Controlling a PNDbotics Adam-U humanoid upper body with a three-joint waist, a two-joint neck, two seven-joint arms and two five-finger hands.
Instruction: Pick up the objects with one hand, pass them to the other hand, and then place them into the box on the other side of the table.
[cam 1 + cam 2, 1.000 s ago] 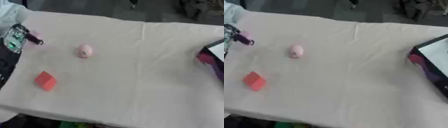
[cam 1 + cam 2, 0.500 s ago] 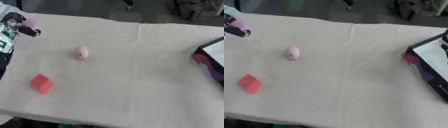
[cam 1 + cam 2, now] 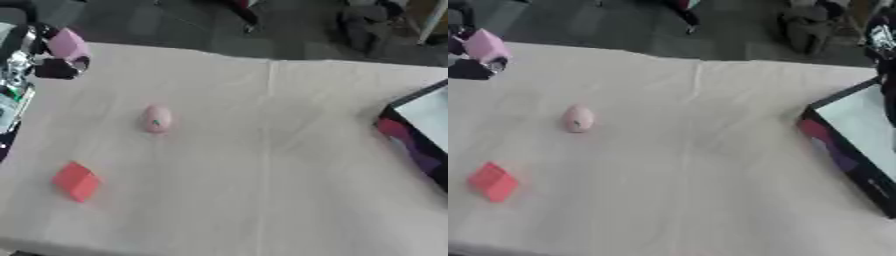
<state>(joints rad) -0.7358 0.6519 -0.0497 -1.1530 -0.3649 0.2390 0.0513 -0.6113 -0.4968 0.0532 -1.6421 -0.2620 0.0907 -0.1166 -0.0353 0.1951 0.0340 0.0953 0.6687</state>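
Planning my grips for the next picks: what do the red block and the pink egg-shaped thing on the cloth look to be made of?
Red block: matte, sharp-edged, no glare, so probably foam or painted wood; can't tell which. Pink egg-shaped thing: smooth and rounded with an even pale sheen, likely plastic or rubber. Both rest on a creased cream tablecloth, evidently fabric.

- the bench [image 3: 289, 150] is covered with a pale beige cloth, matt, with a soft crease running down its middle.
- the red block [image 3: 76, 181] looks matt and smooth, with flat faces; its material cannot be told.
- the pink egg-shaped thing [image 3: 157, 119] has a smooth, dull surface.
- the pink piece [image 3: 67, 45] held up at the left hand [image 3: 54, 67] looks like smooth plastic with a slight sheen.
- the left hand shows black matt parts and some shiny silver metal.
- the box [image 3: 852, 140] has dark glossy sides with purple and red print, and a pale, flat, matt inside.
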